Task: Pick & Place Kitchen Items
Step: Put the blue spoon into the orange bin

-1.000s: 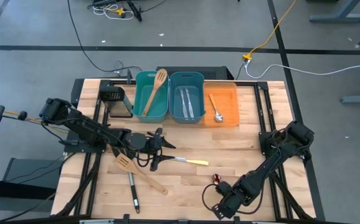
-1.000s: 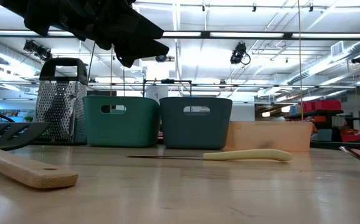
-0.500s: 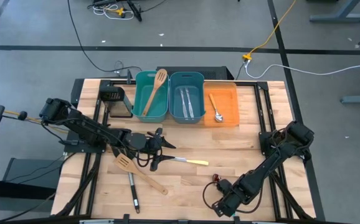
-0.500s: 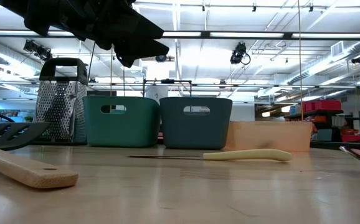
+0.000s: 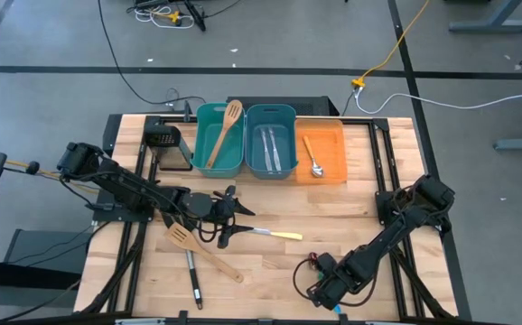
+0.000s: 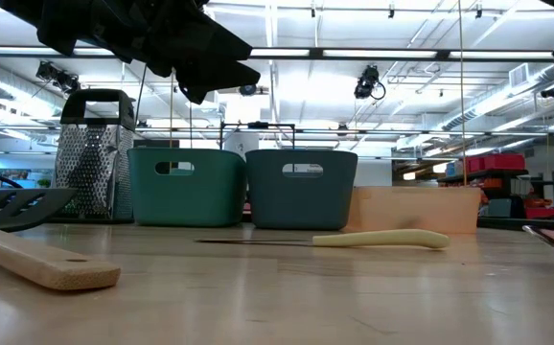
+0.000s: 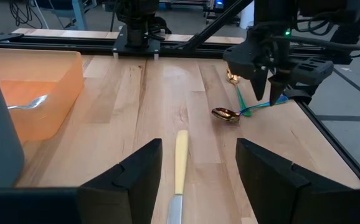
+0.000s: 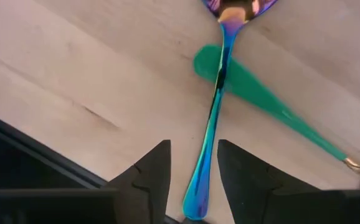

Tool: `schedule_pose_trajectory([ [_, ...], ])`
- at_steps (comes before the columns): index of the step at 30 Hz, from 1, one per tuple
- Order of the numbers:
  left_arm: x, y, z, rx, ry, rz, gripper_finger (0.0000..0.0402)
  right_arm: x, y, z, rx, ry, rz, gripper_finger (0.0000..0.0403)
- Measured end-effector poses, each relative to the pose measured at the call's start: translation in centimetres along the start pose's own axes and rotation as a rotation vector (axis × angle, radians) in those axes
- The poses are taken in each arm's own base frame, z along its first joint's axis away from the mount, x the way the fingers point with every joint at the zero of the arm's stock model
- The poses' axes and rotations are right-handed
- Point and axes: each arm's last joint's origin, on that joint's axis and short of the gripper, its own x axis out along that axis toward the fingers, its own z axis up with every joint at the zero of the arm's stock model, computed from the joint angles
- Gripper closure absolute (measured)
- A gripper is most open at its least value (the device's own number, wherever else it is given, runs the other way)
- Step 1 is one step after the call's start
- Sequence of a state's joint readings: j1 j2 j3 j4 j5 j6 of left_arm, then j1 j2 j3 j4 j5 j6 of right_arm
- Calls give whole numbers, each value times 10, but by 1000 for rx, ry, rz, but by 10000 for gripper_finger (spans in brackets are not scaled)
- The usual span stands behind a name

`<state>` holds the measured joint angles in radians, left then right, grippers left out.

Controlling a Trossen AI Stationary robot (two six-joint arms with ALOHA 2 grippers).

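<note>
Hovering near the table's front edge, the right gripper straddles the iridescent spoon with jaws open; it should descend squarely onto the handle, avoiding the crossed green-handled spoon. Left gripper waits open over the yellow-handled knife

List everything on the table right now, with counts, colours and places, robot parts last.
Bins: three, two teal and one orange, in a row at the table's far edge.
Wooden spatulas: two, one leaning in the left teal bin, one on the table near the left arm.
Table knives: silver, at least two, in the right teal bin.
Silver spoon: one, in the orange bin.
Grater: one, metal, left of the bins.
Yellow-handled knife: one, mid-table.
Black turner: one, near front edge.
Coloured-handled spoons: two, crossed, green and iridescent blue, under the right pincer.
Left pincer: open over the yellow-handled knife.
Right pincer: open astride the blue spoon.
</note>
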<state>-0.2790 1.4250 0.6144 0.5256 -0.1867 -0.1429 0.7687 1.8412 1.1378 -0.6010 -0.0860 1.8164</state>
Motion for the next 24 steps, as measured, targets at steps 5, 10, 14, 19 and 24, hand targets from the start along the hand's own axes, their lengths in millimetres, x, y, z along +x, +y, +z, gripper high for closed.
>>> schedule_pose_trajectory([
  [5,0,0,0,0,0,0,191,1,0,2,5,-29,-1,259],
  [10,0,0,0,0,0,0,191,8,0,5,10,-37,-20,259],
  [14,0,0,0,6,0,0,191,14,0,7,16,-35,-36,259],
  [19,0,0,0,8,0,0,191,17,1,9,26,-28,-48,259],
  [24,0,0,0,8,0,0,191,17,1,13,45,-36,-49,261],
])
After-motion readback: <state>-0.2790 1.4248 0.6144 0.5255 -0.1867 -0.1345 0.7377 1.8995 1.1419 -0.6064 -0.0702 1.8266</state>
